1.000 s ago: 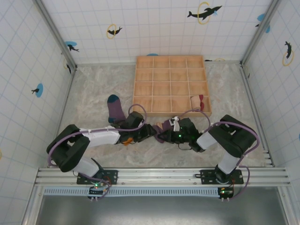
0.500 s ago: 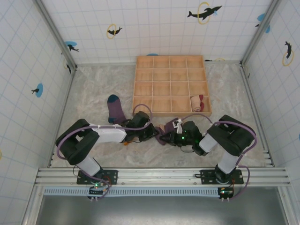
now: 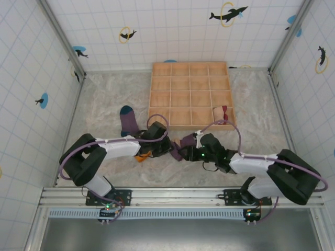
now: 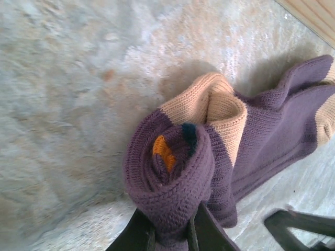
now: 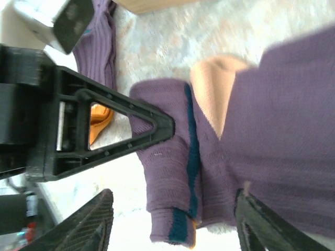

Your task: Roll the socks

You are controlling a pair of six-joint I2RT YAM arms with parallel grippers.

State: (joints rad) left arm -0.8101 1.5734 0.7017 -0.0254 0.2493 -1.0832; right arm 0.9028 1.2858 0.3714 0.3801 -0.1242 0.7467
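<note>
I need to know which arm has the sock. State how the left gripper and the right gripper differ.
The left gripper is shut, pinching the purple sock roll; the right gripper is open, fingers spread wide, pinching nothing. The left gripper reaches in from the left, the right gripper from the right. Both sit low over the table at that roll, in front of the wooden tray.

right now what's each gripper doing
left gripper: closed, pinching the rolled purple sock
right gripper: open, holding nothing
</note>
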